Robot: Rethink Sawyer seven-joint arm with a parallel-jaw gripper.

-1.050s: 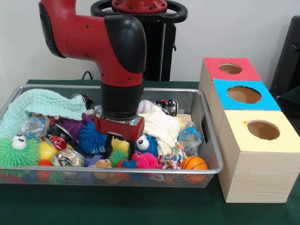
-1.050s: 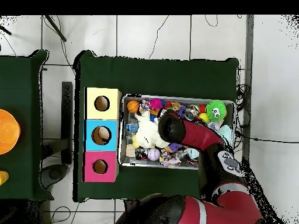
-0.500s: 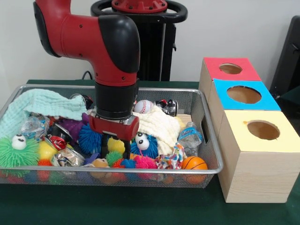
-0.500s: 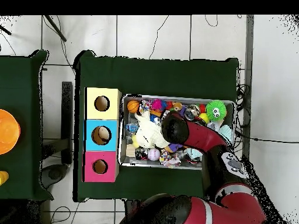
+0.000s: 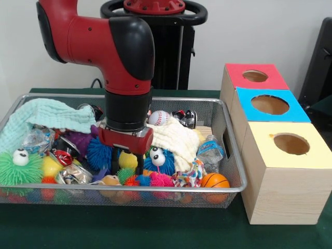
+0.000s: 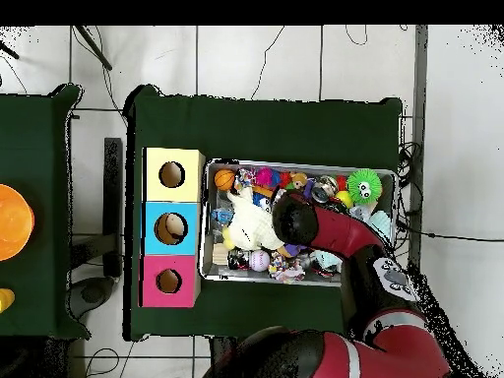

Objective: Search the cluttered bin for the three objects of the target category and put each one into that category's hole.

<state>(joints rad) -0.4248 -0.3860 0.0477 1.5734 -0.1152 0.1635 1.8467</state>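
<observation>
The wire bin (image 5: 228,150) was still crammed and the three box holes (image 5: 270,105) looked empty, so sorting had barely begun. The gripper (image 5: 127,167) hung mid-bin, its prongs apart around a yellow ball (image 5: 128,160) without clamping it. The target category was unclear; deeper toys were hidden.

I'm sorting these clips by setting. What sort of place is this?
Probably a robotics lab: an arm works over a wire bin of toys on a green-covered table, beside wooden boxes with coloured, holed tops, and cables trail across the tiled floor.
</observation>
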